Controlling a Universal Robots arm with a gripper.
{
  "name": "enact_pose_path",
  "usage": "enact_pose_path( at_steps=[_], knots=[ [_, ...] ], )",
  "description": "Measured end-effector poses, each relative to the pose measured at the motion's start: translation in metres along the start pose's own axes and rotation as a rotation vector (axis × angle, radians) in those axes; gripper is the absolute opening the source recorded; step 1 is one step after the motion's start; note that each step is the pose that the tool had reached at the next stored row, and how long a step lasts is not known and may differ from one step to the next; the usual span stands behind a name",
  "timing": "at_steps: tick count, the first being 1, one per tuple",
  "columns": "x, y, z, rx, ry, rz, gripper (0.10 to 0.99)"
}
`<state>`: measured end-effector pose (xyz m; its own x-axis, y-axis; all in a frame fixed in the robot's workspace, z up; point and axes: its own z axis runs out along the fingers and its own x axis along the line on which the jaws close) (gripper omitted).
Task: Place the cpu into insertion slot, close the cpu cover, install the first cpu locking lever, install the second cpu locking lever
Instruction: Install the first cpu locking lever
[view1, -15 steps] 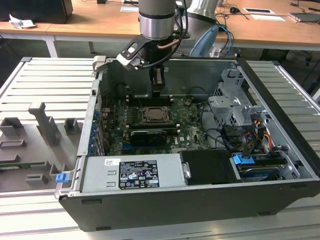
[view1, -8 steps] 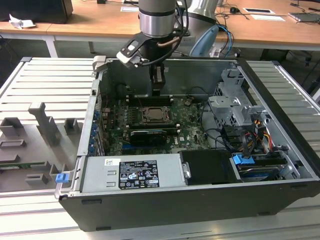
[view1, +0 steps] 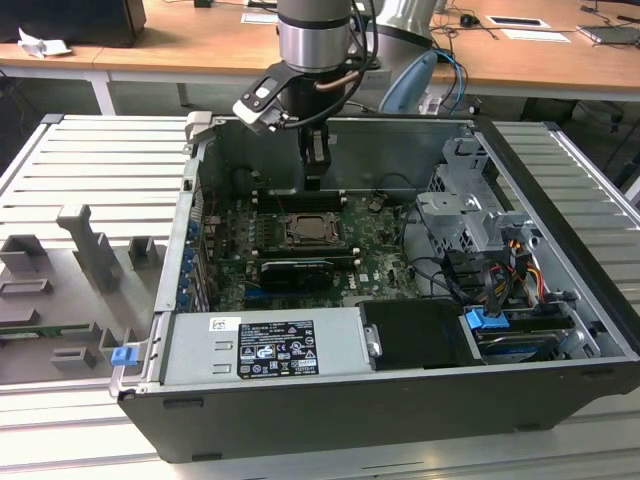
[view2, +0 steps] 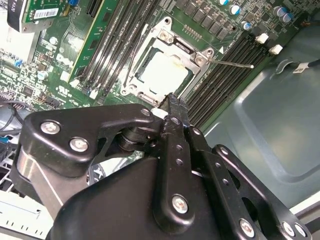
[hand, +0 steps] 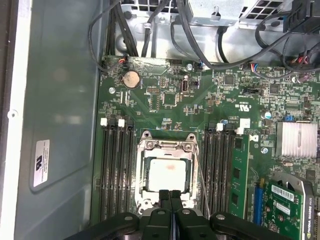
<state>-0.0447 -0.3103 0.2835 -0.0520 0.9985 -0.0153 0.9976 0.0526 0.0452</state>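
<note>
Two jaws pressed together on nothing at the gripper, poised over the near edge of the slot. Just beyond the tips, seated in that slot, the cpu, framed by the lowered cover. Farther out, one thin lever beside the memory slots.

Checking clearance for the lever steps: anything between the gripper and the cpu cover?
Nothing visible. In the first wrist view the shut gripper sits right at the edge of the cpu cover, which lies closed around the cpu. A thin lever sticks out beside the cover, not between.
</note>
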Motion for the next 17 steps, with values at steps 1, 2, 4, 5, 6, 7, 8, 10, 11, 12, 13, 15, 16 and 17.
enact_pose_path(
  at_steps=[1, 2, 4, 5, 6, 7, 8, 10, 11, 12, 13, 15, 16, 17],
  knots=[
    [0.0001, 0.0001, -0.0004, 0.000, -0.0004, 0.000, 0.106],
    [0.0002, 0.0001, -0.0006, 0.000, -0.0006, 0.000, 0.106],
    [0.0005, 0.0001, -0.0012, 0.000, -0.0015, 0.000, 0.106],
    [0.0006, 0.0001, -0.0014, 0.000, -0.0019, 0.000, 0.106],
    [0.0007, 0.0001, -0.0016, 0.000, -0.0023, 0.000, 0.106],
    [0.0009, 0.0002, -0.0020, 0.000, -0.0033, 0.000, 0.106],
    [0.0010, 0.0002, -0.0024, 0.000, -0.0040, 0.000, 0.106],
    [0.0013, 0.0002, -0.0030, 0.000, -0.0050, 0.000, 0.106],
    [0.0014, 0.0002, -0.0034, 0.000, -0.0055, 0.000, 0.106],
    [0.0015, 0.0003, -0.0037, 0.000, -0.0059, 0.000, 0.106],
    [0.0016, 0.0003, -0.0039, 0.000, -0.0061, 0.000, 0.106],
    [0.0019, 0.0004, -0.0054, 0.000, -0.0078, 0.000, 0.106],
    [0.0020, 0.0004, -0.0056, 0.000, -0.0081, 0.000, 0.106],
    [0.0020, 0.0004, -0.0060, 0.000, -0.0084, -0.001, 0.106]
  ],
)
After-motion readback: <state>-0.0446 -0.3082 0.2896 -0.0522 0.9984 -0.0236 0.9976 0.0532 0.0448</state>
